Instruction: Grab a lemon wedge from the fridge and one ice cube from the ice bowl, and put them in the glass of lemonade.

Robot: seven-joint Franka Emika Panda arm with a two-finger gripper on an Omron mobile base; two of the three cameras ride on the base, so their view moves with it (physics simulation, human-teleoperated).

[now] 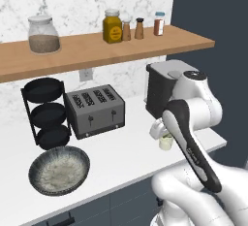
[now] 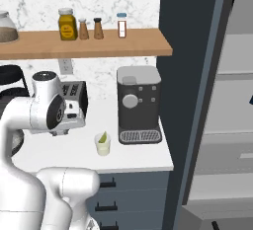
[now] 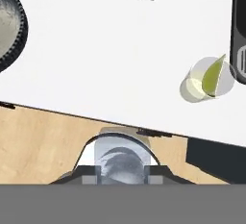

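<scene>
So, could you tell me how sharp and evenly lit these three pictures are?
Left base view: flat, even light, the toaster slightly soft. Right base view: the glass of lemonade throws a faint shadow on the counter. Hand view: crisp, no glare on the lemon wedge.

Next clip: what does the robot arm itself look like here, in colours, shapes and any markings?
The arm is built of glossy white, rounded segments with a long dark grey band along one link and dark joint caps; a round dark cap tops the upper joint. No cables are visible, but there is small white lettering on the dark band. The gripper's fingertips are small, dark and blocky.
</scene>
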